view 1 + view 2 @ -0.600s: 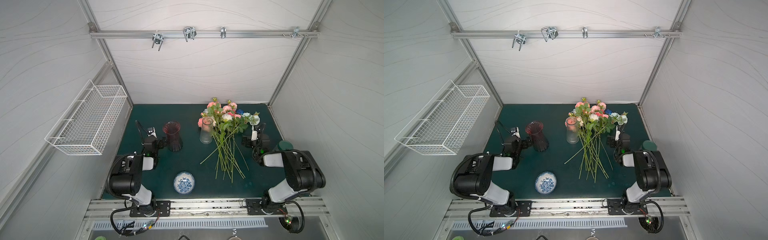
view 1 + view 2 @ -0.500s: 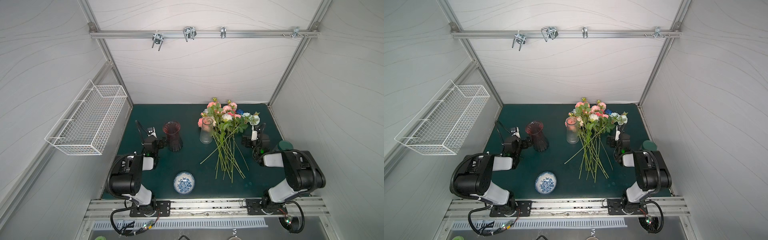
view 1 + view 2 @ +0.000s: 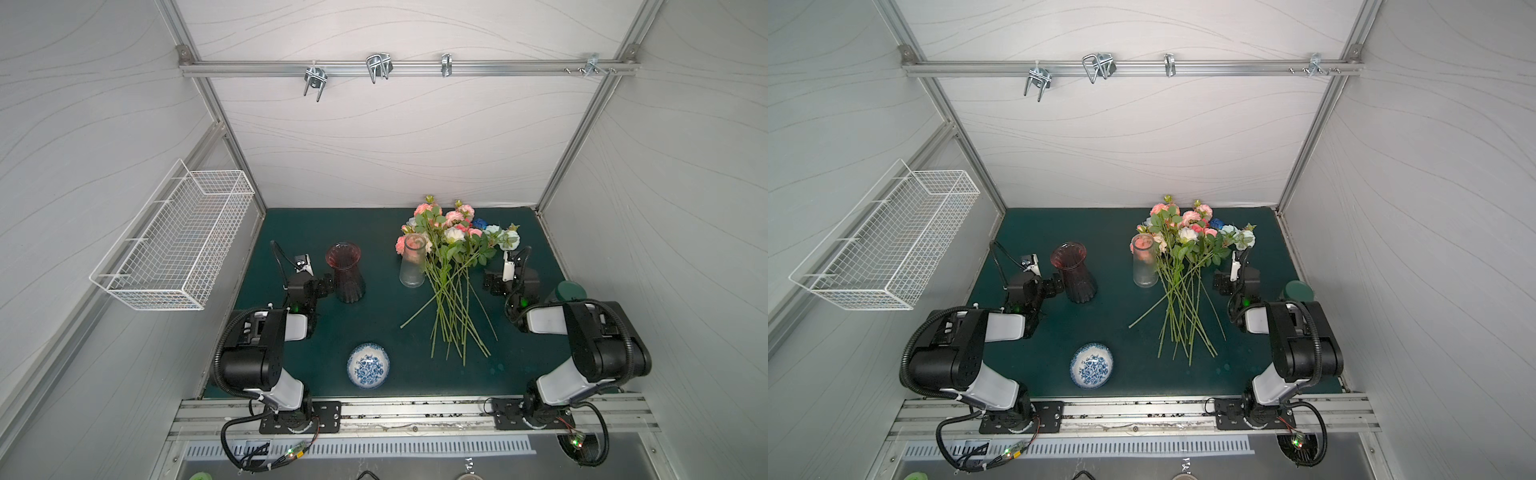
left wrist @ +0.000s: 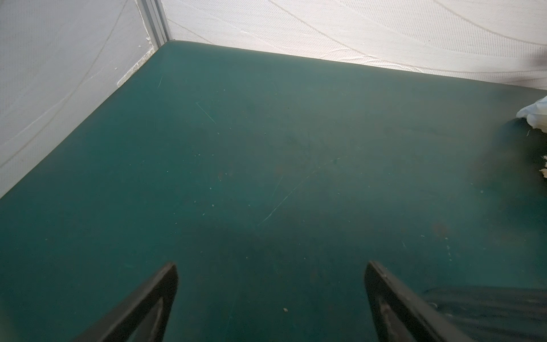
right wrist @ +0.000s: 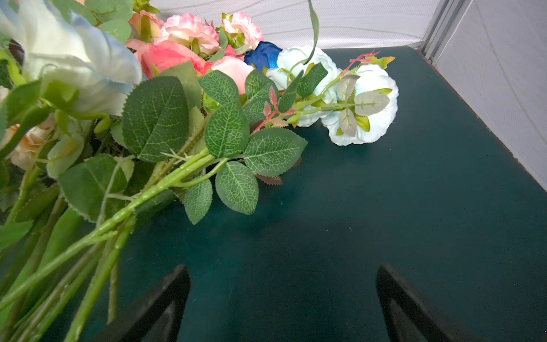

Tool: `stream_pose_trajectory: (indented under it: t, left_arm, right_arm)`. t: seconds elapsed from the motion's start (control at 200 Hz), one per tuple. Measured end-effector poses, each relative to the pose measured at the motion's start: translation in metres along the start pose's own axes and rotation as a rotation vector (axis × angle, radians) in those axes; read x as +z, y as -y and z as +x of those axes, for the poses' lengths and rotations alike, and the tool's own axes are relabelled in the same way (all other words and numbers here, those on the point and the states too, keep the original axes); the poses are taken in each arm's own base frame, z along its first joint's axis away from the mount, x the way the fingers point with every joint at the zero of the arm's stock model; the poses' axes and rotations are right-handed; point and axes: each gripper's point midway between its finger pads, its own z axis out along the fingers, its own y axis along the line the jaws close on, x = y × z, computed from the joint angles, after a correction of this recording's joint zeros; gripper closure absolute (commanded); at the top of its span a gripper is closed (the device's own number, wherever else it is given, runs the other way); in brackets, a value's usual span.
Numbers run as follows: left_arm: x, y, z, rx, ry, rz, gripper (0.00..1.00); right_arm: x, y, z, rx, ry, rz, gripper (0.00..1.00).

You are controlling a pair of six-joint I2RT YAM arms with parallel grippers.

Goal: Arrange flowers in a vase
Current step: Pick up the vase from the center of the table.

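**Finding: the arrangement appears not yet begun.**

1. A white wire basket (image 3: 174,241) hangs on the left wall. It has no evident part in the task.
2. The left gripper (image 3: 323,286) sits low over the bench (image 3: 374,320) with its jaws spread wide and nothing in them. The left wrist view shows only bare green surface between them.
3. The dark red vase (image 3: 347,272) stands upright just beside the left gripper and outside its jaws. No stem rises from it.
4. A blue-and-white bowl (image 3: 368,365) sits near the front edge, well apart from the rest.
5. The clear glass vase (image 3: 412,259) stands upright mid-bench against the left edge of the bunch. The pink seen in the glass looks like a bloom behind it, though I cannot tell for certain. No stem shows in its mouth.
6. The flowers (image 3: 451,270) lie flat on the bench in one loose bunch. The heads point toward the back wall and the stems fan toward the front.
7. The right gripper (image 3: 492,286) is just to the right of the bunch, with its jaws wide and holding nothing. In the right wrist view, stems and leaves lie beside one jaw, not between the two.
8. A green round object (image 3: 571,291) sits at the far right, partly hidden by the arm.

**Assessment:** No step is complete. Every stem remains to be lifted and stood in a vase. The right gripper looks best placed to take the first one.
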Motion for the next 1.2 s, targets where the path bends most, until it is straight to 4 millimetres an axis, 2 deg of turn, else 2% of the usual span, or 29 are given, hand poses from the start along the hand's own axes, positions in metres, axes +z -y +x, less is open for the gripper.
stream_pose_trajectory:
  t: [0.92,0.99,1.091,1.141,1.196]
  left_arm:
    - [-0.001,-0.003,0.001,-0.001,-0.032,-0.014,0.00]
    - [0.000,-0.004,-0.009,-0.007,-0.060,-0.026,0.00]
    - [0.003,-0.005,-0.048,-0.017,-0.040,-0.037,0.00]
    - [-0.001,-0.004,-0.067,-0.019,-0.016,-0.039,0.00]
    - [-0.007,-0.006,-0.079,-0.019,0.004,-0.048,0.00]
  right_arm:
    - [0.000,0.000,0.000,0.000,0.000,0.000,0.01]
    - [0.000,0.000,0.000,-0.001,-0.001,0.006,0.01]
    - [0.000,0.003,0.000,0.005,-0.031,0.026,0.01]
    - [0.001,0.005,-0.008,0.008,-0.038,0.036,0.01]
    - [0.001,0.007,-0.021,0.013,-0.033,0.049,0.01]
